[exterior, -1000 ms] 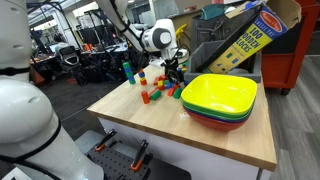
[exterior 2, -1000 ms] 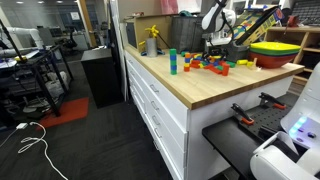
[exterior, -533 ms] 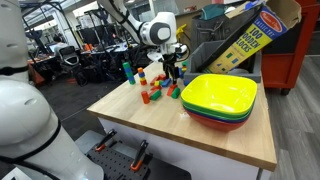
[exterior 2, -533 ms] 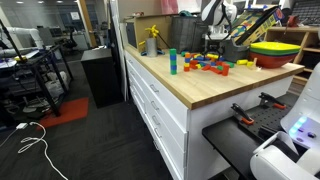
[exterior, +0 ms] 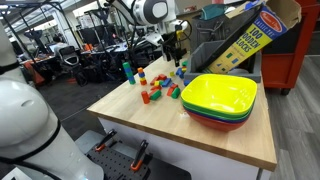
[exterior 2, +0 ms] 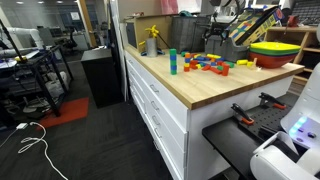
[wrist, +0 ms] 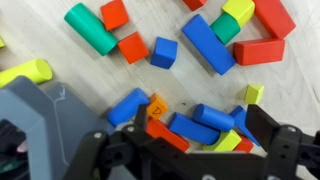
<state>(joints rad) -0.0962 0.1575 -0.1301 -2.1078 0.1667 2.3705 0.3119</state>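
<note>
My gripper [wrist: 203, 120] is open and empty, its dark fingers [wrist: 140, 115] wide apart, and it hangs well above a pile of coloured wooden blocks [exterior: 160, 88] on the wooden table [exterior: 150, 125]. In the wrist view, a blue cylinder, a blue block, a red block and a yellow block lie far below, between the fingers, with an orange letter block [wrist: 157, 105] beside them. A blue cube [wrist: 164, 52], a green cylinder [wrist: 90, 28] and a long blue block [wrist: 208, 43] lie farther off. The gripper [exterior: 178, 52] shows raised over the pile [exterior 2: 205, 65] in both exterior views.
A stack of yellow, green and red trays [exterior: 220, 95] stands beside the blocks. A green and blue block tower [exterior: 127, 72] stands at the table's edge. A large block box [exterior: 245, 35] leans behind. A yellow toy figure [exterior 2: 152, 40] stands near the back.
The gripper has lifted straight up from just above the block pile to well above it. The blocks have not moved.
</note>
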